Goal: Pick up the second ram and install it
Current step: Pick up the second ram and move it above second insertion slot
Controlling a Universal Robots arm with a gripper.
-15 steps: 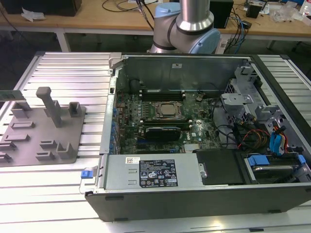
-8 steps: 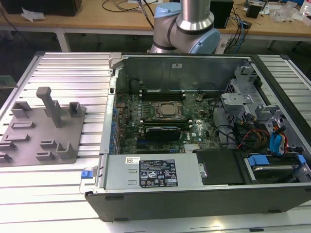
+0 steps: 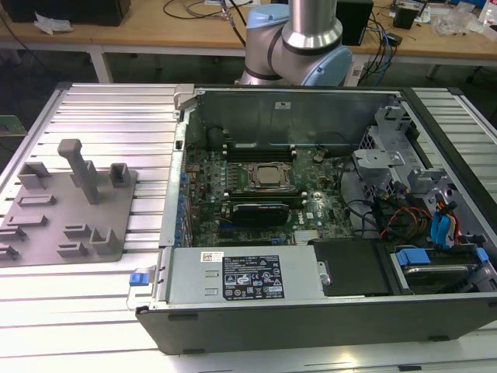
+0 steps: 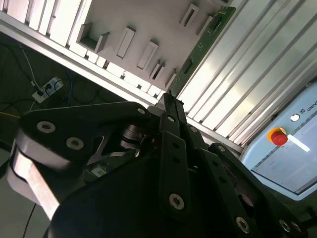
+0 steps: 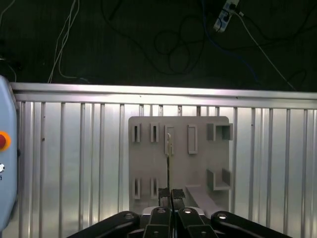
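Black end effector (image 5: 171, 195) is clamping the memory stick (image 4: 202, 47) above the gray tray (image 5: 146, 161); I'm judging pickup as done, with the motherboard (image 3: 314, 208) install needing careful square alignment.

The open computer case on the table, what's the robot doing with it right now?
The arm's gripper is shut on the second ram, a thin green memory stick that juts out from its tips. It holds the stick above the grey fixture plate. The open computer case lies beside that plate, on the exterior view's right, and the stick is not yet installed in it.
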